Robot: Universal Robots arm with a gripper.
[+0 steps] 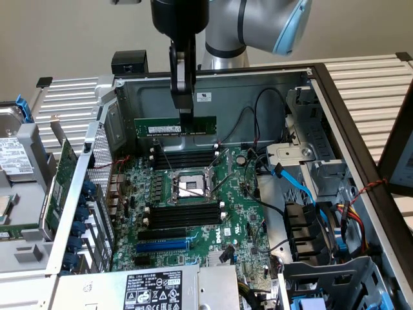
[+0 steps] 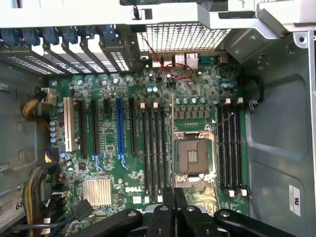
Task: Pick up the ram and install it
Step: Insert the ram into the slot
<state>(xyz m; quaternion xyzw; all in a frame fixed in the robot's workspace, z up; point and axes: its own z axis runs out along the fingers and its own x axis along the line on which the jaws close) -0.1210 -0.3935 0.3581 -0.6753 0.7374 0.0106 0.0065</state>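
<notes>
We see black metal fingers (image 1: 185, 97) clamped on the ram (image 1: 161, 127), a thin green stick above the motherboard (image 1: 193, 213).

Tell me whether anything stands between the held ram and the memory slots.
Nothing solid shows. The gripper holds the ram in open air above the empty black memory slots; only a thin raised socket lever seems to slant over that bank.
</notes>
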